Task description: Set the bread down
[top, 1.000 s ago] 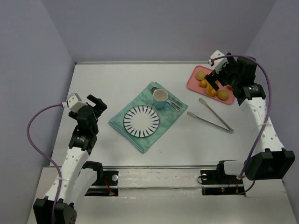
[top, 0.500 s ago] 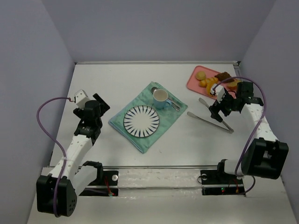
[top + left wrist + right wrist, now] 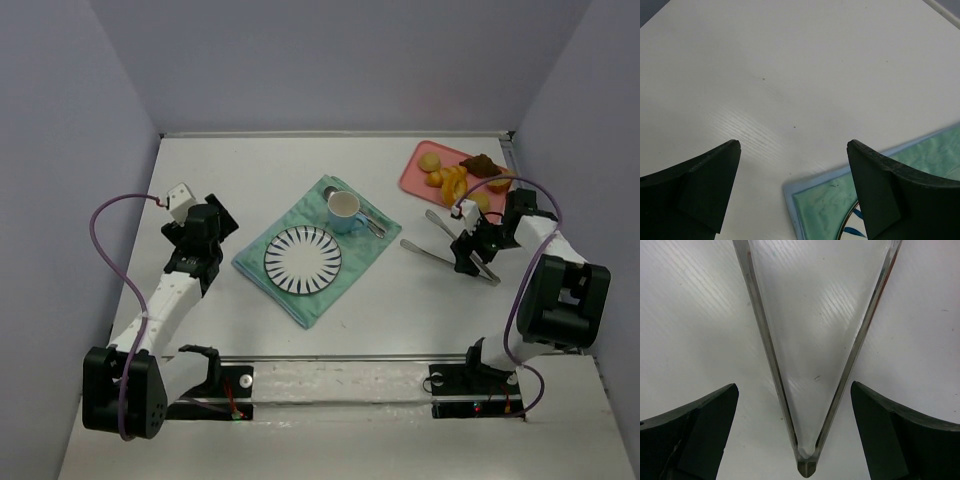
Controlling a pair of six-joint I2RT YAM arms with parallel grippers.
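Several golden bread rolls (image 3: 452, 184) and a dark brown piece (image 3: 481, 164) lie on a pink tray (image 3: 411, 178) at the back right. Metal tongs (image 3: 448, 250) lie on the table in front of the tray. My right gripper (image 3: 468, 255) is low over their hinged end, open. In the right wrist view the tongs (image 3: 806, 460) form a V between the spread fingers of the right gripper (image 3: 794, 385), untouched. My left gripper (image 3: 222, 226) is open and empty beside the left corner of the green cloth (image 3: 830, 200), as the left gripper (image 3: 794, 142) wrist view shows.
A striped plate (image 3: 302, 260) sits on the green cloth (image 3: 262, 262) mid-table, with a cup (image 3: 345, 210) and a spoon (image 3: 371, 220) behind it. The plate's rim (image 3: 858, 226) shows under the left fingers. Side walls stand close to both arms.
The right arm has dropped from over the pink tray to the tongs' hinged end. The left gripper has come down a little. Both stay open.
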